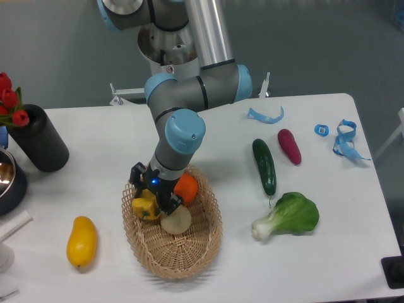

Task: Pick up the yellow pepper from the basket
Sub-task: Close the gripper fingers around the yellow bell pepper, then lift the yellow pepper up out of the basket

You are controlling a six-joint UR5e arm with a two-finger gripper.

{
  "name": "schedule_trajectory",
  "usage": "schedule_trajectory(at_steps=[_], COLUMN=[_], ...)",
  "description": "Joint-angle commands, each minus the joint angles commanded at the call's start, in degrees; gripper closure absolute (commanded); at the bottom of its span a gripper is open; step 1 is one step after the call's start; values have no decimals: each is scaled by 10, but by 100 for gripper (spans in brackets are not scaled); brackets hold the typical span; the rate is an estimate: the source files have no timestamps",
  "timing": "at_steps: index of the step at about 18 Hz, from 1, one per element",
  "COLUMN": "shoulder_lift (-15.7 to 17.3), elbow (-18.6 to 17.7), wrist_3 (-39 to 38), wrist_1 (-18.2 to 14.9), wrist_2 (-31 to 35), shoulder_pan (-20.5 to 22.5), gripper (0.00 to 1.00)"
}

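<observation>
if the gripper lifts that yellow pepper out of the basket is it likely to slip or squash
The yellow pepper looks glossy and lobed, so it may slip or twist between the fingers of the gripper. It probably holds its shape. Lying against a pale round item, it might nudge that.

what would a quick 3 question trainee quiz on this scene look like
1. True or false: the yellow pepper lies inside the basket.
2. Which item rests on the table outside the basket? A) orange fruit B) cucumber C) pale round item
3. Fill in: the end effector is down over the ____ pepper.

Key: 1 true; 2 B; 3 yellow. Whether the end effector has closed on the pepper cannot be told from this view.
</observation>
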Motion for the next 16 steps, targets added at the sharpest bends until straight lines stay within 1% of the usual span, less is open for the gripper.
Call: schedule_trajectory(at_steps=[2, 8, 11, 14, 16], shoulder_lift=[2, 7, 23, 53, 65], elbow=[1, 7, 8, 13, 18], wrist_3=[1, 3, 4, -1, -2], wrist_1=[0, 0, 0, -3, -3], wrist_2=[-1, 0, -1, -5, -6], shoulder_pan=[0, 6, 15, 31, 36], gripper=[60, 60, 60, 60, 60])
